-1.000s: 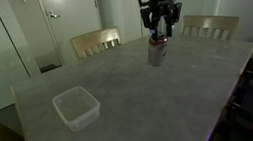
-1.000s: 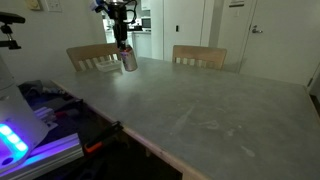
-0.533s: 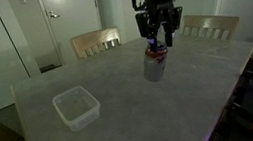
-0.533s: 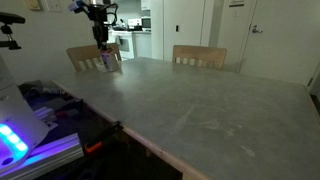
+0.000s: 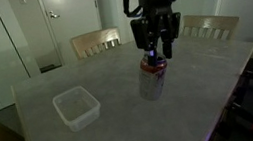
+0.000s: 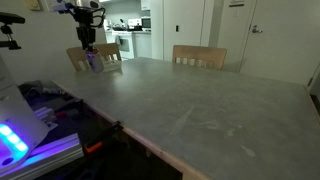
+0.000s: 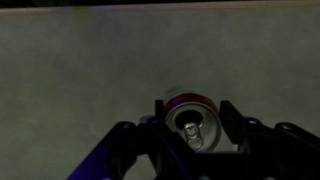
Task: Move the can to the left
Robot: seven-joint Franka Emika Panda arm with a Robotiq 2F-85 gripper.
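The can (image 5: 153,74) is silver-grey with a reddish top rim and a pull-tab lid. My gripper (image 5: 156,56) is shut on it from above, over the middle of the grey table (image 5: 124,121). In the wrist view the can's lid (image 7: 193,123) sits between the two dark fingers (image 7: 160,112), which press on both its sides. In an exterior view the gripper (image 6: 89,52) and can (image 6: 92,61) are at the table's far left corner. The can is held clear of the tabletop.
A clear square plastic container (image 5: 76,106) stands on the table, apart from the can. Wooden chairs (image 5: 96,43) stand at the far edge, two of them also in an exterior view (image 6: 199,55). Equipment with purple light (image 6: 20,135) is beside the table.
My gripper has carried the can from near the chairs toward the table's middle in one exterior view, and leftward along the far edge in the other.
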